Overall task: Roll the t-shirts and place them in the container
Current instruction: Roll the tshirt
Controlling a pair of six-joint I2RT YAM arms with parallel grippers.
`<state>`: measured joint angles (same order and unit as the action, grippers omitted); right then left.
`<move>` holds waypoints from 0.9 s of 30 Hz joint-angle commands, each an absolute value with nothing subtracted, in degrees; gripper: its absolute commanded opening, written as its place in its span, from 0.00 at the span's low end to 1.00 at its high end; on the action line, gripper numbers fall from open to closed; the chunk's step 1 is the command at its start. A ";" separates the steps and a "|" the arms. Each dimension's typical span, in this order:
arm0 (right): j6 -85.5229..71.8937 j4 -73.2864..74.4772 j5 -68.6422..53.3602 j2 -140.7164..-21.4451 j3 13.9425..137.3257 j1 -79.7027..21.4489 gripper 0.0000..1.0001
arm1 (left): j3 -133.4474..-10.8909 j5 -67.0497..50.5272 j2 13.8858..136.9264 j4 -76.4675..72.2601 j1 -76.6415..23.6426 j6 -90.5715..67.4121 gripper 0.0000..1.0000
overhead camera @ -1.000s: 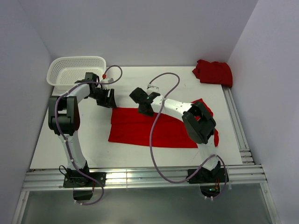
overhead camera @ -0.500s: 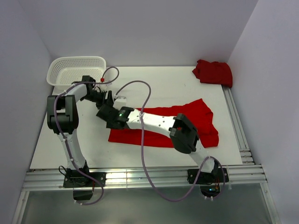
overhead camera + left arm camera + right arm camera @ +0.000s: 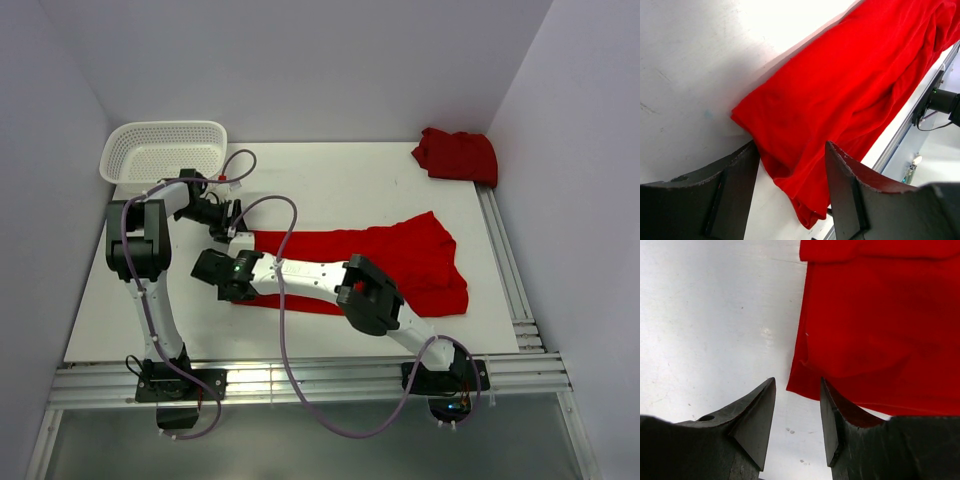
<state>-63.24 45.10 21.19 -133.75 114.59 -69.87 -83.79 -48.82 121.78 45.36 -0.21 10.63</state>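
**A:** Where is the cloth?

**B:** The folded t-shirt (image 3: 410,255) lies as a long, flat red band across the middle of the white worktop (image 3: 330,190). It is soft, with shallow creases. The crumpled t-shirt (image 3: 457,155) is a lumpy red heap at the upper right.

**A:** And the claws?

**B:** The left claw (image 3: 232,222) is released. Its blunt dark fingers (image 3: 737,185) stand either side of the band's upper-left corner without pinching it. The right claw (image 3: 205,270) is also released, its wedge-shaped tips spread over the lower-left corner.

**A:** The basket (image 3: 160,148)?

**B:** It is white plastic mesh with rounded corners, at the upper left.
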 commanded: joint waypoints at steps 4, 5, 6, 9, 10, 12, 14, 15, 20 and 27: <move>-64.60 48.24 20.74 -137.28 119.44 -70.58 0.48 | -84.46 -47.02 123.57 44.39 -0.53 11.51 0.60; -64.60 48.86 20.74 -138.24 120.05 -70.75 0.48 | -84.46 -46.85 123.57 44.21 -0.53 11.25 0.59; -64.69 49.74 20.74 -138.86 121.36 -70.93 0.48 | -84.38 -46.67 123.66 44.03 -0.61 11.16 0.59; -65.21 52.99 20.83 -140.53 122.43 -71.45 0.48 | -84.38 -45.44 123.75 43.42 -0.88 10.46 0.56; -65.21 53.17 20.57 -140.80 122.34 -71.63 0.48 | -84.38 -45.27 123.92 43.24 -0.88 10.28 0.55; -65.39 53.44 20.39 -141.06 121.99 -71.80 0.43 | -84.38 -44.30 124.01 42.28 -1.05 9.58 0.51; -65.57 53.79 20.22 -141.33 121.99 -72.16 0.28 | -84.38 -43.77 124.36 41.84 -1.32 8.62 0.37; -65.31 53.62 19.95 -141.33 122.08 -72.25 0.25 | -84.46 -43.51 124.37 41.57 -1.41 8.44 0.32; -64.60 53.17 18.90 -140.63 122.61 -72.69 0.07 | -83.85 -41.66 123.40 40.26 -2.02 7.38 0.02; -61.44 43.52 16.09 -134.74 118.92 -73.39 0.03 | -81.21 -33.59 116.90 38.14 -1.41 6.24 0.00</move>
